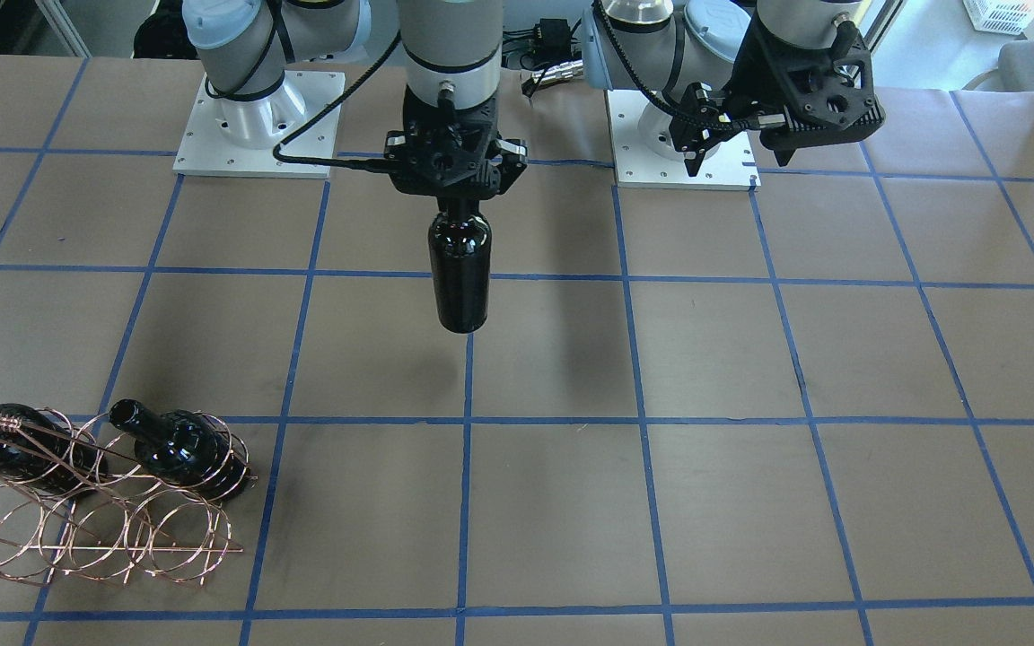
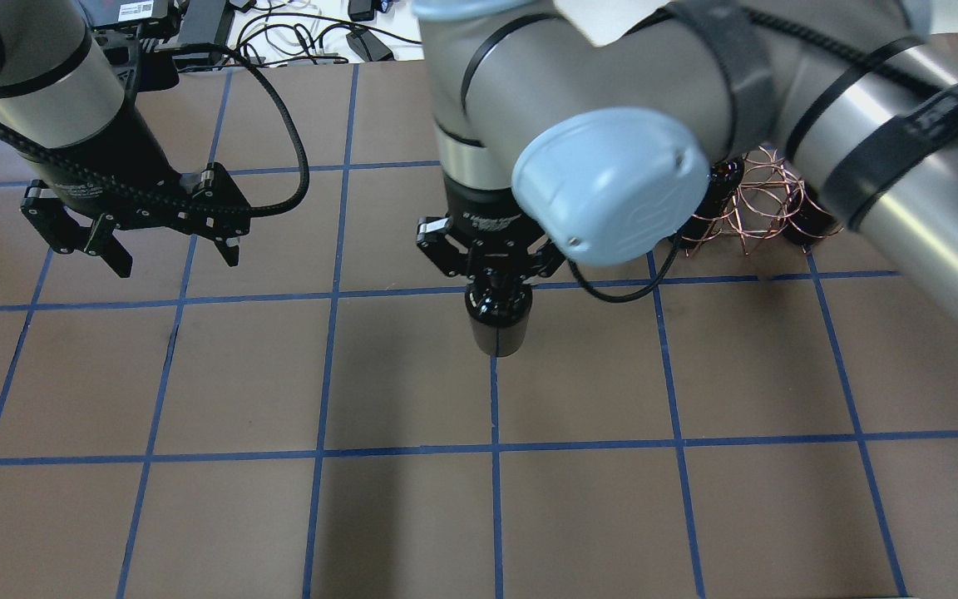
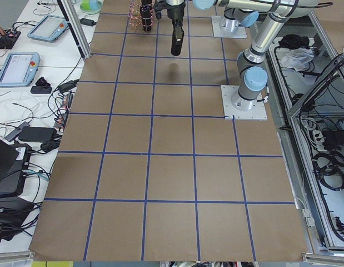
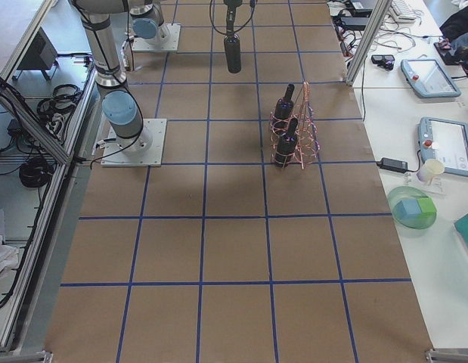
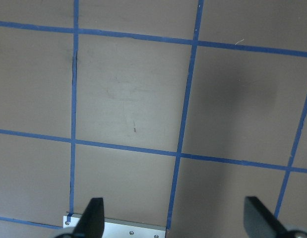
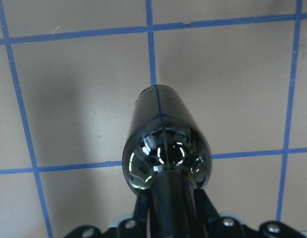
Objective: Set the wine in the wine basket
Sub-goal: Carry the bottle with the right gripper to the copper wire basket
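A glossy near-black wine bottle (image 1: 460,269) hangs upright in the air over the table's middle, held by its neck. My right gripper (image 1: 456,202) is shut on that neck; the right wrist view looks down the bottle (image 6: 163,144) toward the table. The copper wire wine basket (image 1: 95,529) stands near the table's edge on my right. Two more dark bottles (image 1: 180,449) (image 1: 5,449) lie in its loops, necks sticking out. My left gripper (image 2: 175,262) hovers open and empty above the table, well away from the held bottle (image 2: 497,320).
Blue tape lines divide the brown table into squares. Both arms' white base plates (image 1: 257,126) (image 1: 679,144) sit at the robot's side. Beyond the table's far edge lie cables (image 2: 304,33). A side bench with tablets (image 4: 426,76) and a green bowl (image 4: 413,209) runs past the basket (image 4: 294,132).
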Action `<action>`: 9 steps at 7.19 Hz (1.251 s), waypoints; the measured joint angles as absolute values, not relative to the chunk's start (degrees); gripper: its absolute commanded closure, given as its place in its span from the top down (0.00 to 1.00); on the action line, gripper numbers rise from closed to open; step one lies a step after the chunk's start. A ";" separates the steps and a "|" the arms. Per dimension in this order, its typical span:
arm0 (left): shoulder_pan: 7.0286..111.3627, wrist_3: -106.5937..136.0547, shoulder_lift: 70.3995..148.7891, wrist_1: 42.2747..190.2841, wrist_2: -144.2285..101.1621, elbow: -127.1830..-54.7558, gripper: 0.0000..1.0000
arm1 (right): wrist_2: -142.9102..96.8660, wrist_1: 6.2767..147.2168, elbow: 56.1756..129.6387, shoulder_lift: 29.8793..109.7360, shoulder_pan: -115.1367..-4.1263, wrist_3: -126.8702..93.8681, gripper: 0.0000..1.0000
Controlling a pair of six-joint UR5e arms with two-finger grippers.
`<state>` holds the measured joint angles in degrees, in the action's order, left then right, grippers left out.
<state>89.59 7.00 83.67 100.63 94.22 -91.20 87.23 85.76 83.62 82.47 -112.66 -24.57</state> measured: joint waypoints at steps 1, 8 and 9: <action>89.60 7.04 83.67 100.63 94.22 -91.22 1.00 | 88.34 82.98 82.36 84.23 -109.12 -18.09 0.00; 89.69 7.85 83.67 100.66 94.22 -91.43 1.00 | 97.42 71.17 75.35 88.56 -75.39 39.78 0.00; 89.67 7.89 83.67 100.64 94.22 -91.50 1.00 | 97.84 72.80 74.38 86.91 -74.20 42.57 0.00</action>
